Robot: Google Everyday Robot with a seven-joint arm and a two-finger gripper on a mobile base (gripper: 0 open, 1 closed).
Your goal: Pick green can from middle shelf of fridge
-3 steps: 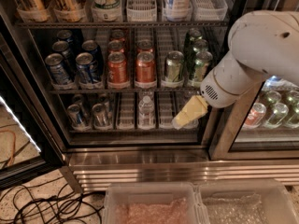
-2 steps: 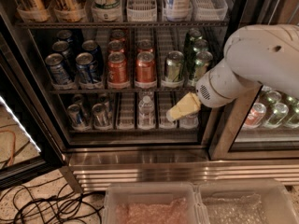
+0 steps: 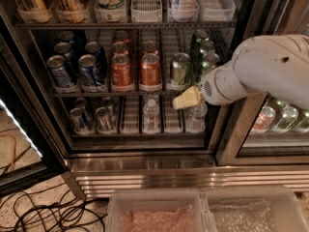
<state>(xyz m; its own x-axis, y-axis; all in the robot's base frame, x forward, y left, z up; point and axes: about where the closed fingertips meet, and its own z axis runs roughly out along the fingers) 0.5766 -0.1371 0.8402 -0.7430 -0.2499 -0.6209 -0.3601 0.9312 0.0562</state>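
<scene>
You are looking at the green can (image 3: 180,68) standing upright at the front of its lane on the middle shelf (image 3: 130,92) of the fridge (image 3: 145,166), with no empty slot between it and the orange-red cans (image 3: 150,69) to its left. Your gripper (image 3: 187,98) is hanging just below and slightly to the right of that can, in front of the shelf's front edge, pointing left; it is sitting near the can's base but not around it, and no contact is showing. Whether the gripper is released or clenched cannot be told from this angle, and nothing is showing in its grasp. Counting along the shelf, you are seeing at least four blue cans (image 3: 90,70) in two lanes at the left, at least four orange-red cans in two lanes, the single pale green can, and three darker green cans (image 3: 209,62) lined up behind one another at the far right, just above the white arm (image 3: 260,69). On the tier below, four cans (image 3: 103,118) are standing at the left and two water bottles (image 3: 151,113) are showing, the right-hand one partly hidden behind the gripper.
</scene>
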